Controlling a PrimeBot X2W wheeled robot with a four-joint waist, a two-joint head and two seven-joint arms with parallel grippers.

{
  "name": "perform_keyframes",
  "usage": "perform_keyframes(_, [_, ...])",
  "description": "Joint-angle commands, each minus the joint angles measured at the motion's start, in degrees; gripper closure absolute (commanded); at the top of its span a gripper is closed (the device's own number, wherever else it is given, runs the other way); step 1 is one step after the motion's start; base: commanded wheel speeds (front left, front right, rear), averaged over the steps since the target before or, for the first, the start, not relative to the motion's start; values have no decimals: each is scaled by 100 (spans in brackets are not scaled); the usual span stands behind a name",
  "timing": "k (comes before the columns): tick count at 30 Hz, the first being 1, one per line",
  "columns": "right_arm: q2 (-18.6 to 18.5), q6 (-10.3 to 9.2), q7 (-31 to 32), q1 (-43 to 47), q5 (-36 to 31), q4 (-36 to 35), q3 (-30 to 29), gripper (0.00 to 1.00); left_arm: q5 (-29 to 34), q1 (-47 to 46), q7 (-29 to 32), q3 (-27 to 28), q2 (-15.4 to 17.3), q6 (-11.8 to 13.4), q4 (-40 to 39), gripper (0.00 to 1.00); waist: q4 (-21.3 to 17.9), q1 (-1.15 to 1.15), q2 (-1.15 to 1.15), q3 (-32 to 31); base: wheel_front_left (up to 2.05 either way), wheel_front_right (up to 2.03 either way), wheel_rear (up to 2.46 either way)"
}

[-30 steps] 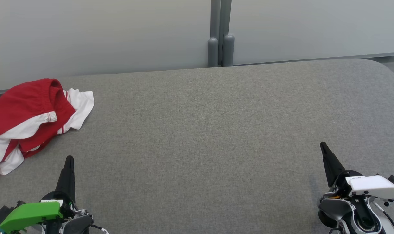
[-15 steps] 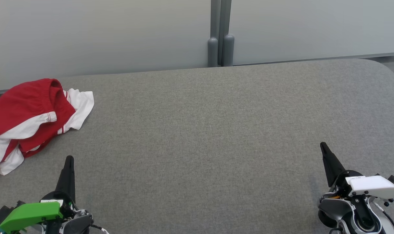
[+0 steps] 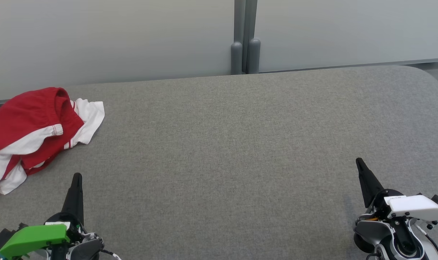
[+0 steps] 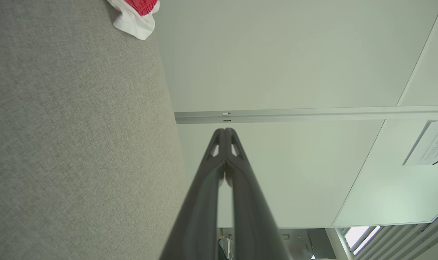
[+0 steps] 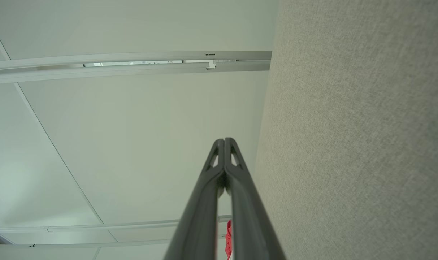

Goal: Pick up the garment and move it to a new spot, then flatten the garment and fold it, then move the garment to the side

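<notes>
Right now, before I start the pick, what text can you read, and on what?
White paper notice on the pale wall panel: print too small to read.
Small white label on the left gripper, another on the right gripper: blurred, unreadable.
Crumpled red and white garment: no lettering visible.

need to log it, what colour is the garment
Red with white panels; the garment shows best in the head view.

I see a bench (image 3: pixel 240 144) covered in rough, matt grey woven fabric. The red-and-white garment (image 3: pixel 34 126) looks like soft cloth. My tool fingers (image 4: pixel 204 202) are smooth dark plastic.
</notes>
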Motion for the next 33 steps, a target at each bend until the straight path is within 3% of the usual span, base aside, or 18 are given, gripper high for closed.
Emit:
perform_keyframes(1, [-20, 5, -6, -38, 14, 6, -3, 100, 18, -75, 5, 10, 7, -16, -10, 100, 0, 0, 24, 0, 0, 0, 0])
perform_keyframes(10, [-20, 5, -6, -38, 14, 6, -3, 100, 18, -75, 5, 10, 7, -16, -10, 100, 0, 0, 24, 0, 0, 0, 0])
perform_keyframes(11, [0, 0, -3, 0, -1, -1, 3, 0, 2, 0, -2, -2, 0, 0, 0, 0, 0, 0, 0, 0, 0, 0, 0])
perform_keyframes(23, [43, -1, -253, 196, -150, 77, 196, 0, 170, 190, -267, -305, -25, 24, 43, 0, 3, 0, 2, -13, 0, 0, 0])
perform_keyframes(33, [34, 0, -514, 238, -768, -78, 230, 0, 705, 206, -534, -544, -17, 118, -170, 0, 10, 0, 4, -35, 0, 0, 0])
